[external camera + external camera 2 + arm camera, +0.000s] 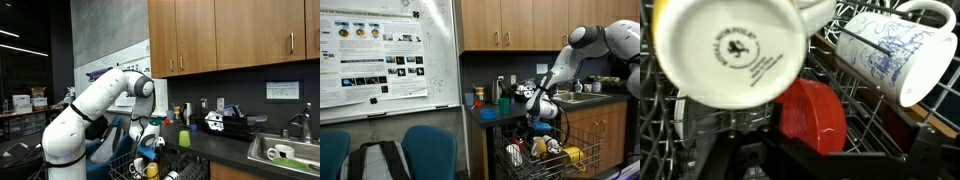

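Observation:
My gripper (150,140) (542,118) hangs over the pulled-out dishwasher rack (582,138), open with nothing between its fingers. In the wrist view an upturned yellow mug (730,50) with a printed maker's stamp on its base fills the upper left, very close to the camera. A white mug with a blue pattern (885,50) lies tilted on the wires at the upper right. Below them a red dish (812,115) stands on edge in the rack (865,110), nearest the jaws. Only dark gripper parts show along the bottom edge of the wrist view.
The rack holds several other dishes, among them a yellow one (572,155). A counter runs behind it with a green cup (184,137), a sink (262,150) with a white mug (280,152), and wooden cabinets (230,35) above. Blue chairs (425,150) stand under a whiteboard (380,55).

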Robot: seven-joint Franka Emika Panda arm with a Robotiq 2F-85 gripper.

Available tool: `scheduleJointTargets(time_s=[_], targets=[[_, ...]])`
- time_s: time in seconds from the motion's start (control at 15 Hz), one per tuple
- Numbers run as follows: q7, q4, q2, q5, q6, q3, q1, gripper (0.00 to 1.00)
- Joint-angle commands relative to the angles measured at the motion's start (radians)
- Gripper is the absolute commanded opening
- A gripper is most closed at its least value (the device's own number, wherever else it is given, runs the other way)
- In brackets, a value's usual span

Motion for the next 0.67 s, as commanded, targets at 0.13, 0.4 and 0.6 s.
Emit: scheduleJointTargets(time_s=[0.13,0.4,0.6], targets=[[-0.014,0.093,0.078,-0.041,-0.029,-0.003,0.000,1.00],[-0.017,0.120,0.095,-0.050,-0.041,0.000,0.006,1.00],[-0.009,0.129,0.100,-0.048,-0.053,-0.014,0.021,1.00]])
